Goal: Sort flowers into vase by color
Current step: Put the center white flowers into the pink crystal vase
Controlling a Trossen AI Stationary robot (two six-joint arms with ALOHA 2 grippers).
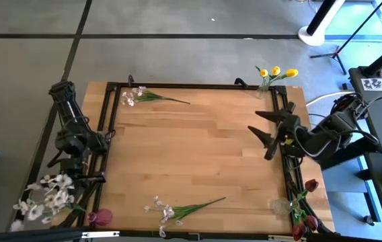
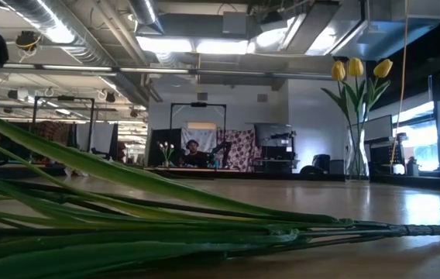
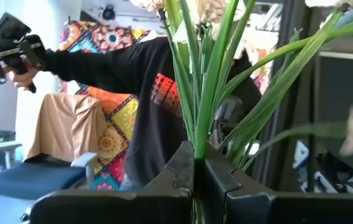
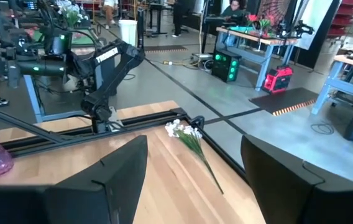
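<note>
Holding: my left gripper (image 3: 196,180) clamps a white spray (image 1: 46,198) by its stems, above the pink vase (image 1: 101,216).
Right gripper (image 1: 276,134): open, empty.
Handling: probably light, floppy; grip stems low.

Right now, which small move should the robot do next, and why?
Probably the left end effector should open: it is shut on a white spray whose stems are at the pink vase. The right end effector is open and empty above the table.
</note>
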